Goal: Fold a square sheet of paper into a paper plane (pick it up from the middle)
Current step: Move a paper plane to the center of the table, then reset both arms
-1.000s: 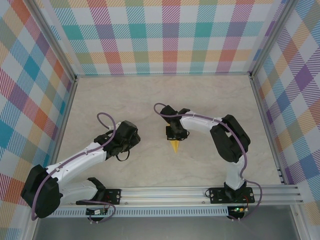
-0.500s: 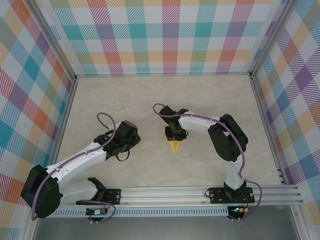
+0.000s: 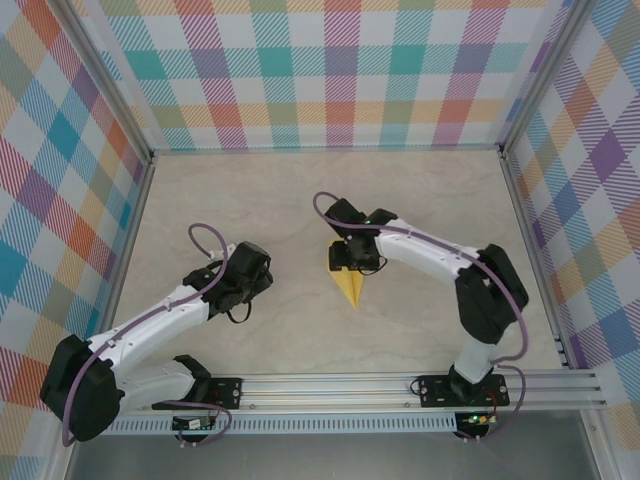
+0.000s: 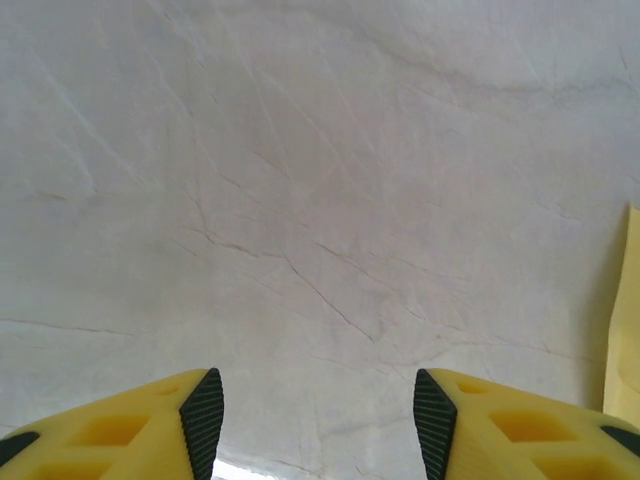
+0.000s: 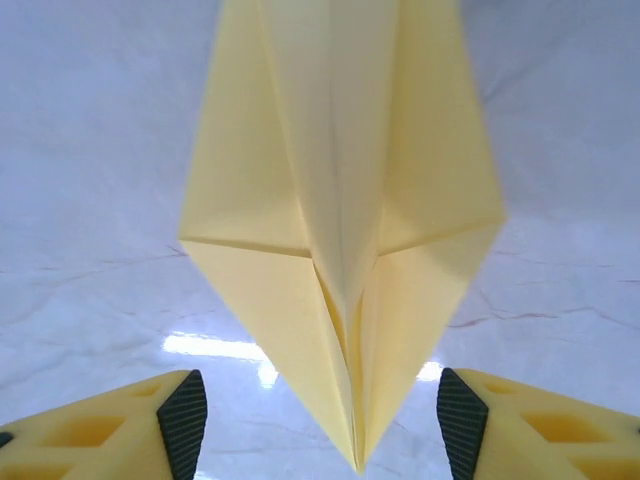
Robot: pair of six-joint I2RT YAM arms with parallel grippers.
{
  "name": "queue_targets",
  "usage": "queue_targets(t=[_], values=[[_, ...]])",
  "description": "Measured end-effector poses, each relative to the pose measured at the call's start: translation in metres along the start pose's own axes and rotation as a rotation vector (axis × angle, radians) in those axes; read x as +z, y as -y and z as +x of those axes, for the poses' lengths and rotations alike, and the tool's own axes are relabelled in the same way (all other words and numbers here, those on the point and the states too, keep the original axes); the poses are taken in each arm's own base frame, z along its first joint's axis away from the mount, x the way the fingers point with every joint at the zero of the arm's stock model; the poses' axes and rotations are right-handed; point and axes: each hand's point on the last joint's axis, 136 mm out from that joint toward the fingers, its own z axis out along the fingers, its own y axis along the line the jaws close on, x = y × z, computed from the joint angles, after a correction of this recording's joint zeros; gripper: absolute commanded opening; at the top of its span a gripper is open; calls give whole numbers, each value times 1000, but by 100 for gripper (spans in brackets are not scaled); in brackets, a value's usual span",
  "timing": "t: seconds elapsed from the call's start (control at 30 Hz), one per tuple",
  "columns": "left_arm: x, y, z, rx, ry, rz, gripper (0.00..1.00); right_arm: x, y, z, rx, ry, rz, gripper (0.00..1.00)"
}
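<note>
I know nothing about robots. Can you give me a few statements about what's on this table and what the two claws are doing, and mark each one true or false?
1. The paper plane is yellow, pointed, and has a crease down its middle. True.
2. The right gripper is clamped shut on the paper plane. False: its jaws stand open on either side of the pointed end, without touching it.
3. The left gripper holds the paper plane. False: it is open over the bare table, with the paper off to its side.
4. The table is pale with fine marble-like veins. True.
5. The walls are plain white. False: they carry a colourful check pattern.
</note>
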Motion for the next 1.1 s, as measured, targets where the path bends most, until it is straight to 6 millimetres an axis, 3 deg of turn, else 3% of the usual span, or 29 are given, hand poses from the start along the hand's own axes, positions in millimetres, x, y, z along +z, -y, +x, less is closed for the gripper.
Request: queue_targets(t=[0.13, 0.2, 0.3, 0.37, 0.43, 0.57, 0.77, 0.87, 1.0, 1.1], values=[[-4, -21, -24, 48, 88, -80, 86, -61, 26, -31, 34, 216, 10, 73], [-8, -34, -42, 73, 158, -131, 96, -85, 59, -44, 81, 329, 54, 78], [-16, -59, -75, 73, 271, -231, 100, -104, 138, -54, 183, 493, 198, 86], [-19, -77, -93, 56, 322, -304, 100, -97, 186, -50, 227, 535, 313, 93], [-19, -96, -108, 40, 356, -375, 100, -75, 225, -39, 243, 505, 416, 93], [-5, -118, -117, 64, 363, -458, 100, -25, 277, -21, 255, 370, 534, 93], [17, -120, -129, 154, 421, -469, 100, 18, 294, -30, 227, 410, 467, 93], [31, -125, -127, 174, 441, -461, 100, 36, 296, -47, 212, 452, 403, 90], [46, -126, -122, 187, 472, -400, 100, 50, 284, -66, 161, 495, 271, 85], [56, -115, -128, 191, 508, -334, 100, 44, 265, -73, 92, 597, 158, 88]])
